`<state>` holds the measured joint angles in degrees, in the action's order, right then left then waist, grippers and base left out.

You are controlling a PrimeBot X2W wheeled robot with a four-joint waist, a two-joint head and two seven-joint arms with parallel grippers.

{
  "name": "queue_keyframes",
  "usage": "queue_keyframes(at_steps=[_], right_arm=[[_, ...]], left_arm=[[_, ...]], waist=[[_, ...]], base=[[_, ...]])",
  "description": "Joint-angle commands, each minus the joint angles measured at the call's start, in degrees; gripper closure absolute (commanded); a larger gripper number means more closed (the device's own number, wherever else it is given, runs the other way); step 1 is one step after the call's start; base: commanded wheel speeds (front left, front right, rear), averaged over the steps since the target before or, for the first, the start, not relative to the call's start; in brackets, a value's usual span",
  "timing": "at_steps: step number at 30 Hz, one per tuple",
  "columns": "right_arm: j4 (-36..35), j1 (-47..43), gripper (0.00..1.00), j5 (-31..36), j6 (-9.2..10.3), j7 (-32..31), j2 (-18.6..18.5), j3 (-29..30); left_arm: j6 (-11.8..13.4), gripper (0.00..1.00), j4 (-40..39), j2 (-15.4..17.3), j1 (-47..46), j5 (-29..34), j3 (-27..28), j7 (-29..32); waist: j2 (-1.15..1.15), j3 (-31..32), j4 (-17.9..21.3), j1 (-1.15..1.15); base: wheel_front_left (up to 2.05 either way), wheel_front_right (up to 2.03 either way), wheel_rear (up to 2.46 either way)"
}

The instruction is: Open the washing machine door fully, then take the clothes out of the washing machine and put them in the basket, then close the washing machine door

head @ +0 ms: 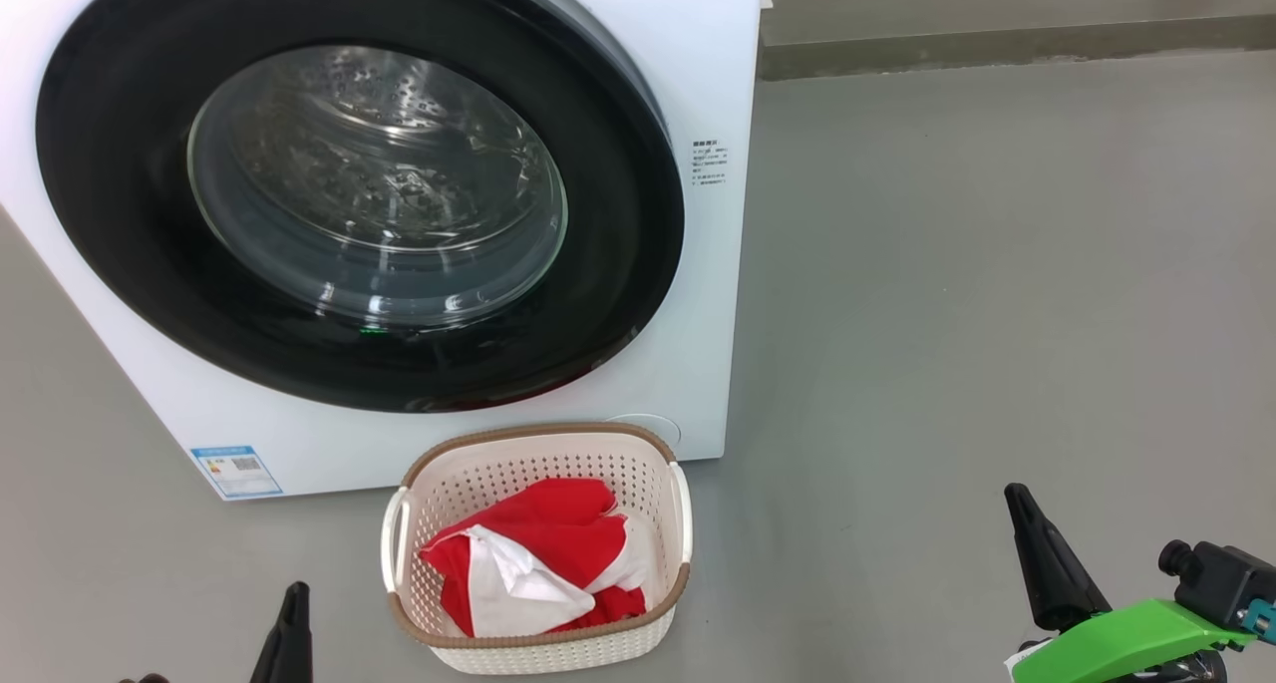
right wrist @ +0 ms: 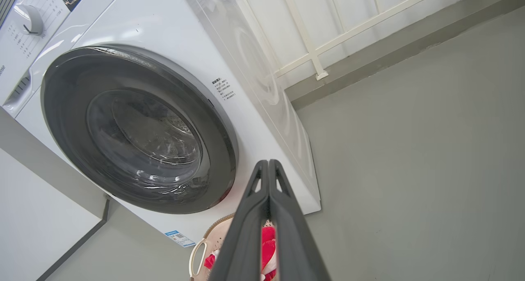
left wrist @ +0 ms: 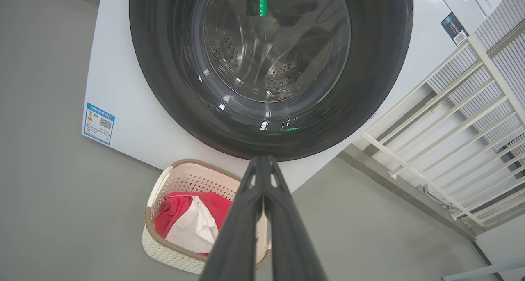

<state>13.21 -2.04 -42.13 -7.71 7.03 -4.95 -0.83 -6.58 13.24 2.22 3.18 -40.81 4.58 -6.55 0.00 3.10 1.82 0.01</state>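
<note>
Left hand (left wrist: 262, 160), right hand (right wrist: 268, 163): pinched shut, empty. Clothes (head: 558, 523) already in basket (head: 538, 432), lower centre. Door (head: 618, 214) seemingly closed, maybe unlatched, so could swing out onto basket.

Probably a laundry corner of a home: a white washer (head: 713, 294) stands on a bare grey floor (head: 997, 264), a basket (head: 538, 430) with clothes (head: 558, 533) before it, a white railing (right wrist: 311, 53) at the side.
</note>
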Motion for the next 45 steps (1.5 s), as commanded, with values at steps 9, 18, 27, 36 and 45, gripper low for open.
queue_keyframes(at_steps=[9,18,27,36,45], right_arm=[[-1.03,3.76,1.00,-6.52,0.10,-1.51,-0.12,0.77],[-0.77,4.39,1.00,-12.88,0.12,-3.18,0.14,1.64],[-0.53,4.97,1.00,-18.61,0.13,-4.70,0.38,2.44],[-0.29,5.55,1.00,-24.34,0.15,-6.23,0.62,3.25],[-0.05,6.13,1.00,-30.03,0.16,-7.75,0.87,4.06]], left_arm=[[-0.40,1.00,-0.90,0.60,-3.41,-6.62,0.98,1.69],[-0.48,1.00,-0.65,0.60,-4.27,-13.09,1.13,3.34],[-0.54,1.00,-0.42,0.61,-5.05,-18.92,1.26,4.82],[-0.61,1.00,-0.20,0.62,-5.83,-24.76,1.38,6.31],[-0.68,1.00,0.02,0.63,-6.61,-30.58,1.51,7.78]], waist=[[0.00,-0.38,-0.22,-0.01],[0.00,-0.80,-0.45,-0.01],[0.00,-1.18,-0.66,-0.01],[0.00,-1.56,-0.87,-0.01],[0.00,-1.93,-1.08,-0.01]], base=[[0.00,0.00,0.00],[0.00,0.00,0.00],[0.00,0.00,0.00],[0.00,0.00,0.00],[0.00,0.00,0.00]])
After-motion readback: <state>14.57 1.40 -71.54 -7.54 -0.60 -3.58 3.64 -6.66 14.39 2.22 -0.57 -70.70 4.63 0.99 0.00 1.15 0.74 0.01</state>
